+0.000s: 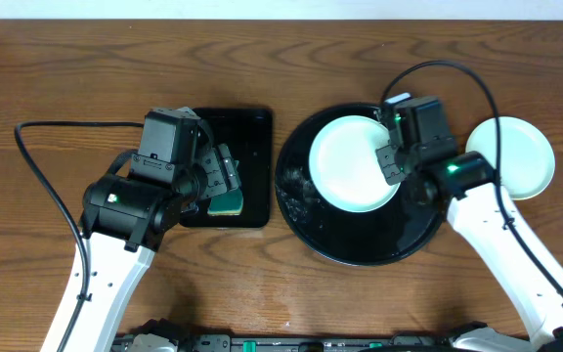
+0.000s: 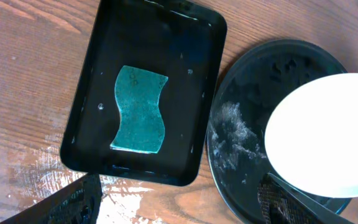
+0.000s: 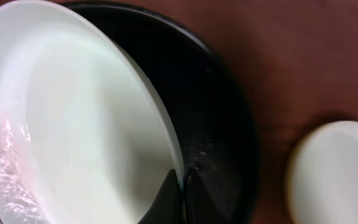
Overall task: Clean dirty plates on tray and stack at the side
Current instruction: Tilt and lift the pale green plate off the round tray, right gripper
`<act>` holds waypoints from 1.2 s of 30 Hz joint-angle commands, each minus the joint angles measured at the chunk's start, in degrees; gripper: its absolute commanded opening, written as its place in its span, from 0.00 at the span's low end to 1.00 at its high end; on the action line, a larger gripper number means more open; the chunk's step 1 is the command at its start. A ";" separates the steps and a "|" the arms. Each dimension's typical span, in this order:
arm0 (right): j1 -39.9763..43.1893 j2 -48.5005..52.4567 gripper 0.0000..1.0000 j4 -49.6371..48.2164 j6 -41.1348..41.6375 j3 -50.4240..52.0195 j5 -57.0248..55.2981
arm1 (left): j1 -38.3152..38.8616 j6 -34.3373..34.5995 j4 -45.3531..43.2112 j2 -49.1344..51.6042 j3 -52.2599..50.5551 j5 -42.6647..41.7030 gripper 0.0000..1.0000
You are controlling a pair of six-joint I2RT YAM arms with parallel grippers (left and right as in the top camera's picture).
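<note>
While the right tool pinches the mint-white plate by its rim, tilted over the round tray seemingly to drain, the left tool hangs wide above the sponge.

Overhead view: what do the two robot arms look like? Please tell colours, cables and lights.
Both have white tube-like links and rounded black joints. The left arm and the right arm each carry a boxy black wrist block, a small green light and a thin black looping cable. The left claw and right claw are black.
</note>
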State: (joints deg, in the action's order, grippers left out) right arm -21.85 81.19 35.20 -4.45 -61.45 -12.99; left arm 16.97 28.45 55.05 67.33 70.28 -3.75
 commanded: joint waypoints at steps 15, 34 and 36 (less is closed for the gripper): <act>-24.83 -5.97 0.01 2.75 -1.46 -0.50 -47.25 | -0.20 -0.37 0.00 -0.24 1.11 -0.11 0.81; -37.42 -5.97 0.01 4.90 -1.92 -0.50 -60.74 | -0.20 -0.37 0.00 -0.24 1.11 -0.11 0.82; -37.42 -5.97 0.01 4.90 -2.10 -0.50 -60.76 | -0.20 -0.37 0.00 -0.24 1.11 -0.11 0.82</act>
State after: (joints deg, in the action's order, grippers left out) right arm -58.83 76.01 40.05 -6.52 -61.45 -70.83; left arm 16.97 28.45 55.09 67.33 70.28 -3.95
